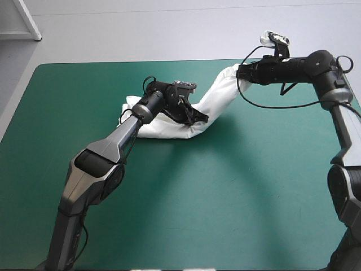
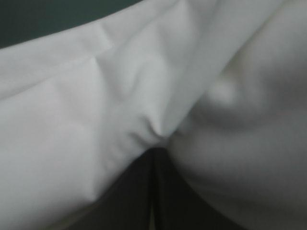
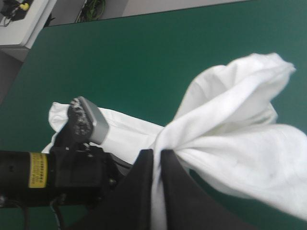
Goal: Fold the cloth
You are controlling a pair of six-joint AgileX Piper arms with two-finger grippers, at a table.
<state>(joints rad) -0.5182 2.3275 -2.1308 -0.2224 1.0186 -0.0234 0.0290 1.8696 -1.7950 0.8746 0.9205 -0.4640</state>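
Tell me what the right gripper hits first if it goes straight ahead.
The right gripper is shut on the T-shirt, so that cloth comes first. Beyond it, probably the table, though depth is unclear.

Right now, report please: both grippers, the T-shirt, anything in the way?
Left gripper shut on the T-shirt. Right gripper shut on it too. T-shirt bunched, stretched between them. No obstacle in view.

No readable text anywhere. Only a yellow label (image 3: 37, 170) on the black left arm (image 3: 76, 175), seen from the right wrist; printed with dark lines, probably small lettering, too fine to make out.
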